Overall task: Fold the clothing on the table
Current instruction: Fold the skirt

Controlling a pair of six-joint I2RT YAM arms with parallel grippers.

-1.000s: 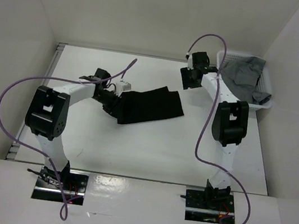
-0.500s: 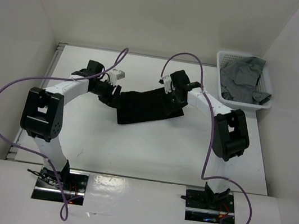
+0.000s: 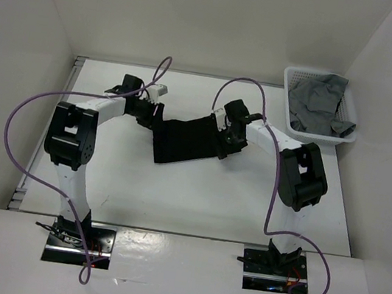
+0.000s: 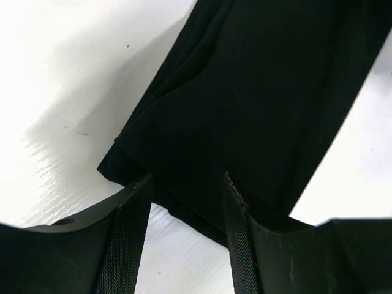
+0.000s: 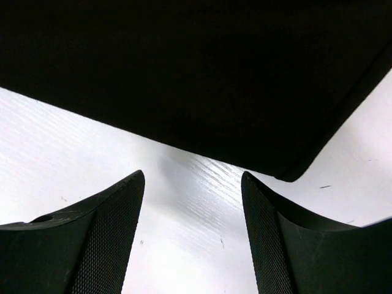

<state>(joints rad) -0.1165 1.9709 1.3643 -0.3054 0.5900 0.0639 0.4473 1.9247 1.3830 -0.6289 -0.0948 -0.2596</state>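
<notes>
Toward my base came my right gripper (image 5: 191, 177), to the clothing (image 3: 182, 141). It is part open and my left gripper (image 4: 187, 177) part shut. Far-right basket (image 3: 289, 80) holds grey cloth (image 3: 316, 95).

The white table (image 3: 173, 196) is being shown from above, filling the middle of the frame between white walls. The black clothing (image 3: 186, 139) is being seen lying flat on it, just above centre, slanting from lower left to upper right. A white lattice basket (image 3: 315, 138) is sitting at the table's upper right corner, well apart from the clothing. In the left wrist view, a layered corner of the clothing (image 4: 257, 92) is being seen resting on the glossy table (image 4: 61, 61). In the right wrist view, the clothing (image 5: 184, 61) is filling the upper part, with bare table (image 5: 184, 202) being left below.
</notes>
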